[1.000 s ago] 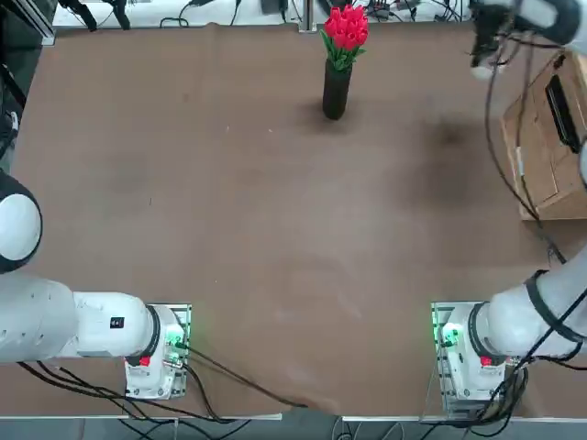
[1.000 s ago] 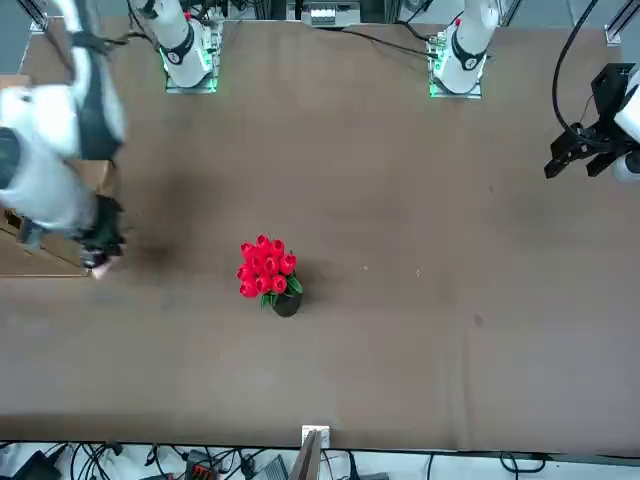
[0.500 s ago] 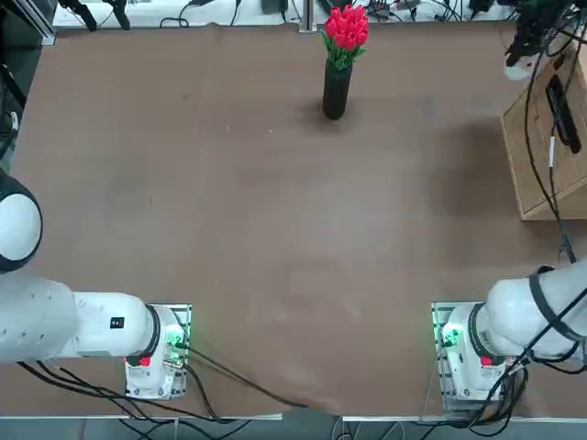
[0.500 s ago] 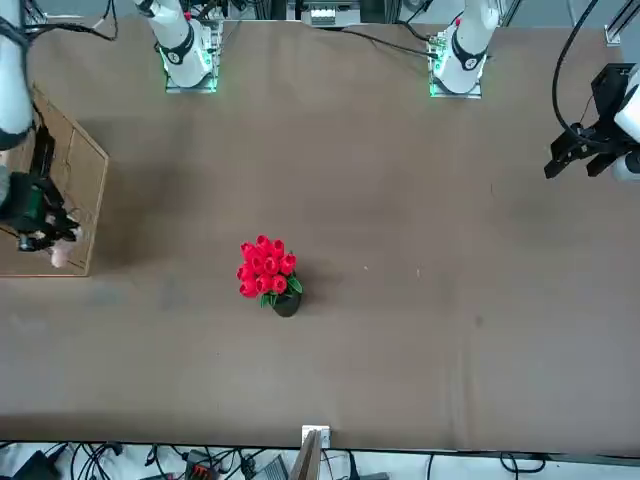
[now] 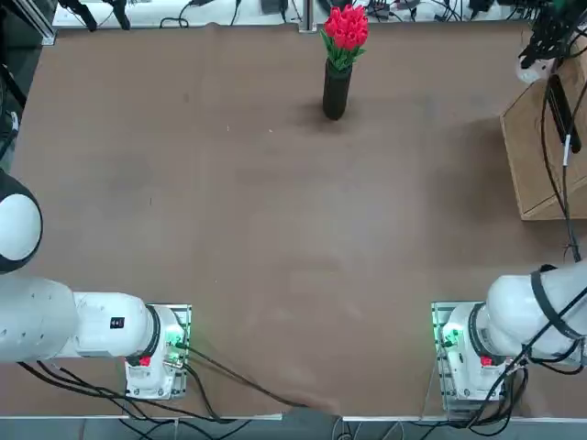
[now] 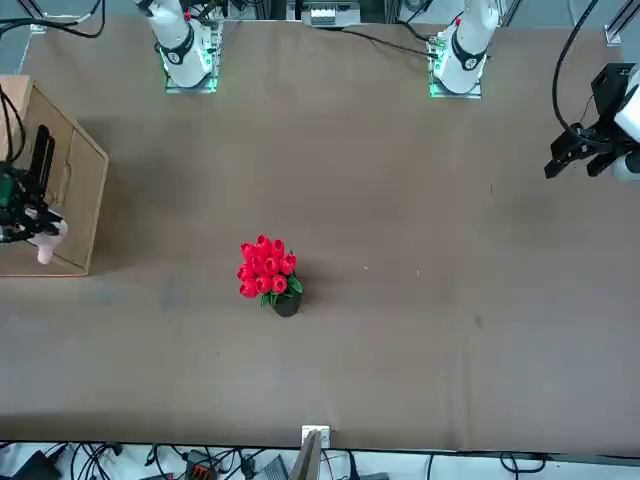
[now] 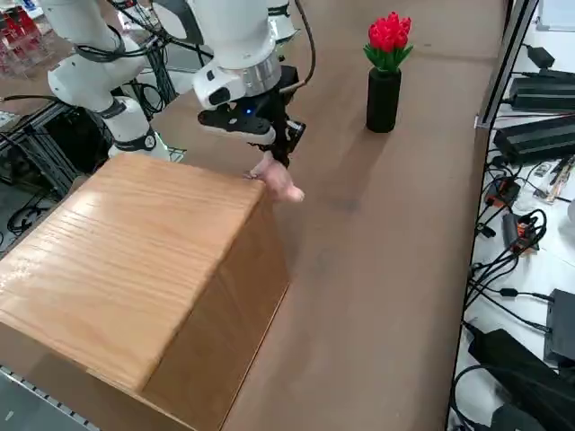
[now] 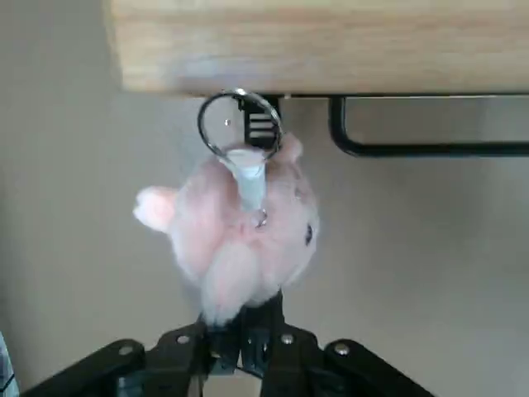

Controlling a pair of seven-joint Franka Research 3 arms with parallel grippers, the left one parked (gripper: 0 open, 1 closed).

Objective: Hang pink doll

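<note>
The brown table lies bare across its left and middle. A black vase of red tulips stands near the far edge's middle. At the right edge sits a wooden box with a black hook on its face. By the box's far corner, the right gripper is clamped on the pink doll, whose metal ring sits just beside the hook.

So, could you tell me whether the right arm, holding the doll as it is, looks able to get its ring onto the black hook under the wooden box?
Probably yes: the right gripper holds the pink doll with its ring by the black hook, nothing between.
</note>
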